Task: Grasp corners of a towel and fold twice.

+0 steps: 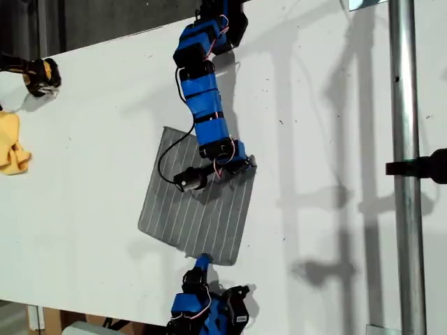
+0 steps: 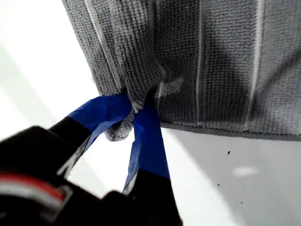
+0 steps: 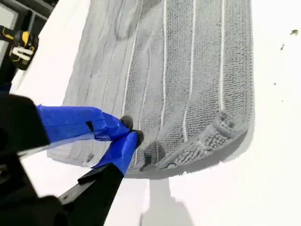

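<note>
Grey striped towel is laid flat on the white table, mid-scene, slightly rotated and not yet folded. One arm is engaged on its right side as seen in the exterior view.

- My first gripper is clamped on the far-right corner; cloth is bunched between the blue-taped jaws. A firm pinch there is judged necessary so the thin fabric is not dropped when lifted.
- My second gripper is closed but empty over the near edge, just beside the near-right corner rather than on it. That corner is left curled up next to the jaws.

The hold on the far-right corner suggests the right side is meant to be carried over to the exterior view's left for the first fold.

Risk: with no near grip yet, the loose tip may droop and the fold line may be skewed.

Yellow cloth lies well apart at the exterior view's left and is not involved.
</note>
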Available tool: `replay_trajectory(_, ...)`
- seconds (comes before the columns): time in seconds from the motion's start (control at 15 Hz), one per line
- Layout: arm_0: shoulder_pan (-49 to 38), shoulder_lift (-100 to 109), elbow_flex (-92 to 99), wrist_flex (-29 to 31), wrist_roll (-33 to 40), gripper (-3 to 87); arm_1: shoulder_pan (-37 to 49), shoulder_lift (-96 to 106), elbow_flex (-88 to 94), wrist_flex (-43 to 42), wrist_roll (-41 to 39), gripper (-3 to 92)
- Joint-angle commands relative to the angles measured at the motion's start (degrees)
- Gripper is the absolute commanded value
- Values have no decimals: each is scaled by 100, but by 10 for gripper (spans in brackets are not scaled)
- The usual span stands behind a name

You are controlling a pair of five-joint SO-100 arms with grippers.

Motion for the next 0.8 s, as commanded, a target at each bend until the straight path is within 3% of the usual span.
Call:
replay_trajectory(0.0,132,-44,-703,-18,-79,-10,-105,97,-62,-79,53,-2)
replay_trajectory(0.27,413,-2944,-3252,272,369,-10,-26,141,-62,-123,44,-2)
replay_trajectory(0.73,1125,-5801,-6240,1951,2417,-10,0,202,-62,-105,53,-2)
